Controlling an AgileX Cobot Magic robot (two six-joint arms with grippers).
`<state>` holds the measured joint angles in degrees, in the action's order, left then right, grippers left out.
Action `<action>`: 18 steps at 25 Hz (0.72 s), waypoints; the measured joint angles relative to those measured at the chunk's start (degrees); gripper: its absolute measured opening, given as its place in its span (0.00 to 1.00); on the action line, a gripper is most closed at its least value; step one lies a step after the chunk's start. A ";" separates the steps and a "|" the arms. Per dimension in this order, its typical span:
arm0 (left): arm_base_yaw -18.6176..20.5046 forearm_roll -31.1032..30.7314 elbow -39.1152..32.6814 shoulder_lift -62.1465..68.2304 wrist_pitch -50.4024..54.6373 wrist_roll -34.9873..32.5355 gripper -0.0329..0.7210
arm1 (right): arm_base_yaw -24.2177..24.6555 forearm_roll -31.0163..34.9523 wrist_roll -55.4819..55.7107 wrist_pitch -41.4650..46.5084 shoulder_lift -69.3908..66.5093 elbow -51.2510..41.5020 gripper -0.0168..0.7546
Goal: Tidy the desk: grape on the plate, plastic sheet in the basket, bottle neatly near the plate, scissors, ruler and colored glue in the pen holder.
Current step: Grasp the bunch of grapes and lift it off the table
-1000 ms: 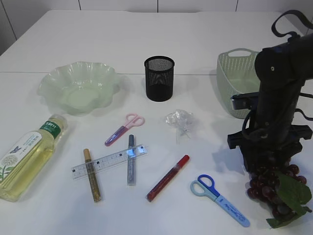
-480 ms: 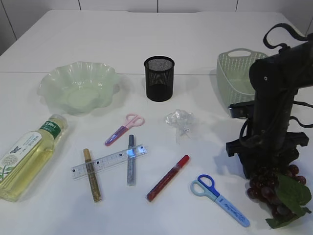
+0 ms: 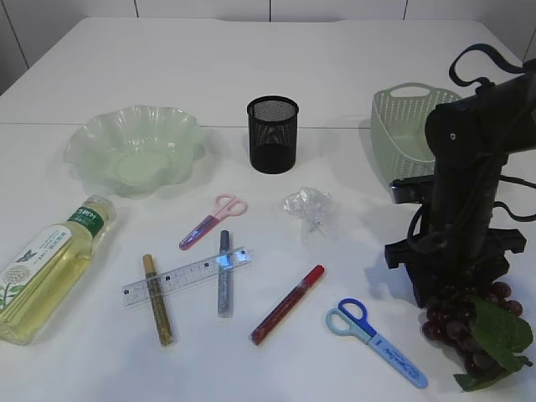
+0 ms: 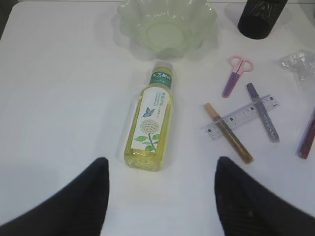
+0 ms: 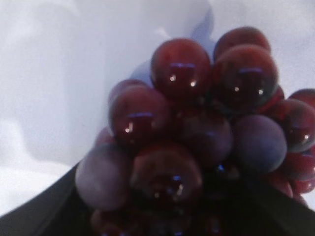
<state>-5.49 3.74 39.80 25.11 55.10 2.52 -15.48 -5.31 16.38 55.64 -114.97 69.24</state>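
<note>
The dark red grape (image 3: 456,325) bunch with a green leaf lies at the front right. My right gripper (image 3: 442,295) stands on it, open, and the grape (image 5: 197,123) fills the space between the jaws of the right gripper (image 5: 167,209). The bottle (image 3: 46,268) lies flat at the front left, with my open left gripper (image 4: 161,164) empty behind the base of the bottle (image 4: 150,123). The plate (image 3: 134,163), pen holder (image 3: 272,134) and basket (image 3: 410,92) stand at the back. The plastic sheet (image 3: 308,205), pink scissors (image 3: 213,219), blue scissors (image 3: 373,331), ruler (image 3: 186,275) and colored glue (image 3: 288,304) lie mid-table.
A gold glue stick (image 3: 157,299) and a silver one (image 3: 224,272) cross the ruler. The right arm's black body stands in front of the basket. In the left wrist view the plate (image 4: 167,22) is just beyond the bottle's cap.
The right arm has shifted slightly left and sunk a little onto the grape bunch. The bunch stays in place. Nothing else has moved.
</note>
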 joint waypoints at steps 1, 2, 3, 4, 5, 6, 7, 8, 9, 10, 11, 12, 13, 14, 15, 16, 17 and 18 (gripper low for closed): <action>0.00 0.00 0.00 0.00 0.00 0.00 0.69 | 0.00 0.09 0.00 -0.07 0.00 0.00 0.74; 0.00 0.00 0.00 0.00 0.00 0.00 0.69 | 0.00 0.09 0.00 -0.18 0.00 0.00 0.72; 0.00 0.00 0.00 0.00 0.00 0.00 0.69 | 0.00 0.09 0.00 -0.23 0.00 0.00 0.69; 0.00 0.00 0.00 0.00 0.00 0.00 0.69 | 0.00 0.09 0.00 -0.44 0.00 0.00 0.65; 0.00 0.00 0.00 0.00 0.00 0.00 0.69 | 0.00 0.09 0.00 -0.43 0.00 0.00 0.59; 0.00 0.00 0.00 0.00 0.00 0.00 0.69 | 0.00 0.09 0.00 -0.45 0.00 0.00 0.53; 0.00 0.12 0.00 0.00 0.00 0.00 0.69 | 0.00 0.09 0.00 -0.45 0.00 0.11 0.48; 0.00 0.23 0.00 0.00 0.00 0.00 0.69 | 0.00 0.13 0.00 -0.45 0.00 0.22 0.42; 0.00 0.31 0.00 0.00 0.00 0.00 0.69 | 0.00 0.22 0.00 -0.45 0.00 0.22 0.37; 0.00 0.31 0.00 0.00 0.00 0.00 0.69 | 0.00 0.22 0.00 -0.31 0.00 0.33 0.33; 0.00 0.36 0.00 0.00 0.00 0.00 0.69 | 0.00 0.25 0.00 -0.09 0.00 0.43 0.31; 0.00 0.36 0.00 0.00 0.00 0.00 0.69 | 0.00 0.35 -0.11 0.27 0.00 0.54 0.29; 0.00 0.36 0.00 0.00 0.00 0.00 0.69 | 0.00 0.35 -0.11 0.65 0.00 0.66 0.28; 0.00 0.36 0.00 0.00 0.00 0.00 0.69 | 0.00 0.47 -0.11 1.11 0.00 0.88 0.27; 0.00 0.45 0.00 0.00 0.00 0.00 0.69 | 0.00 0.58 -0.11 1.82 0.00 1.16 0.27; 0.00 0.45 0.00 0.00 0.00 0.00 0.69 | 0.00 0.58 -0.11 2.60 0.00 1.57 0.27; 0.00 0.45 0.00 0.00 0.00 0.00 0.69 | 0.00 0.69 -0.11 3.38 0.00 2.10 0.26; 0.00 0.45 0.00 0.00 0.00 0.00 0.69 | 0.00 0.69 -0.11 4.25 0.00 2.79 0.26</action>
<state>-5.49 4.19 39.80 25.11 55.10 2.52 -15.48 -4.62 16.27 59.89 -114.97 72.03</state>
